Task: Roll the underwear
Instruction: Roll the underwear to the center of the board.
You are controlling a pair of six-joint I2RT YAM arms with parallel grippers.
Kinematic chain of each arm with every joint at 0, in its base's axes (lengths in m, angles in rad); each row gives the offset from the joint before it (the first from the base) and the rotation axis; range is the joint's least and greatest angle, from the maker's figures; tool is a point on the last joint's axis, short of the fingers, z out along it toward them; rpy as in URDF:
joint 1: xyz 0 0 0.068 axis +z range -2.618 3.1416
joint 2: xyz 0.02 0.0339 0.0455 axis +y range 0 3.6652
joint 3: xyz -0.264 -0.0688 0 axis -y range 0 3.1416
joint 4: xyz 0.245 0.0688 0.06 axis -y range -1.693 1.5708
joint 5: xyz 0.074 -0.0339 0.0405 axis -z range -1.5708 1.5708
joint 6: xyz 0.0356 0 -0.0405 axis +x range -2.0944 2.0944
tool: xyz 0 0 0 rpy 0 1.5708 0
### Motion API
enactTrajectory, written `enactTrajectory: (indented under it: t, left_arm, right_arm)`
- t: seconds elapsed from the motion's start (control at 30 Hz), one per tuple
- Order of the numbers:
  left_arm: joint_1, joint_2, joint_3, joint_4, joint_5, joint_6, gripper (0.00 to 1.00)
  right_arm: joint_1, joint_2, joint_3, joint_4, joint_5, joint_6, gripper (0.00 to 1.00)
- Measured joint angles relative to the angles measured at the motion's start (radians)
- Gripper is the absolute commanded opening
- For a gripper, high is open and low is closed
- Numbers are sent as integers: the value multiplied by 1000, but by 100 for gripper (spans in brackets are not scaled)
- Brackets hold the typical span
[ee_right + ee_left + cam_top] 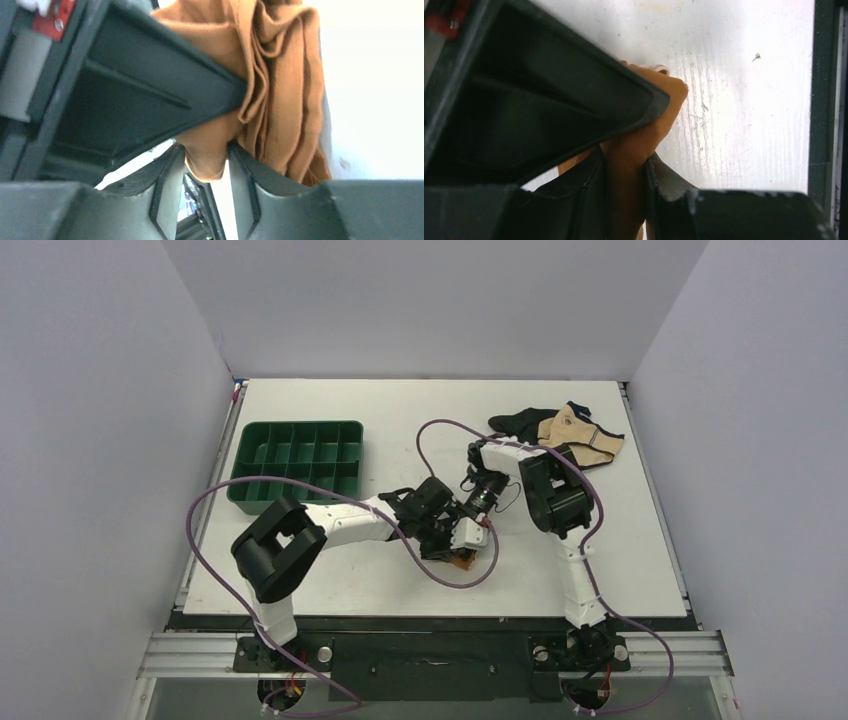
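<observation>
The underwear (463, 561) is a bunched rust-brown bundle just above the table, near its front middle, mostly hidden under both grippers in the top view. My left gripper (447, 540) is shut on a thick fold of the underwear (659, 120), which fills the gap between the left gripper's (626, 170) fingers. My right gripper (472, 537) meets it from the right. In the right wrist view a lobe of the pleated underwear (285, 100) sits between the right gripper's (206, 157) fingers and touches both. The pale waistband is hidden.
A green compartment tray (296, 464) stands at the left back. A black garment (520, 422) and a beige garment with dark trim (580, 440) lie at the right back. Purple cables loop around both arms. The other gripper's dark body fills each wrist view's upper left.
</observation>
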Motion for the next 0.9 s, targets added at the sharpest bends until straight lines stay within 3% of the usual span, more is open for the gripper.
enactTrajectory:
  t: [0.5,0.9]
  left_arm:
    - [133,137,127,-95,284,-114,0]
    - [206,343,381,-365,485,-173,0]
  right_arm:
    - [-187,-306,-163,261,104,134,49]
    - [-324,-610,-364,388,124,192,52]
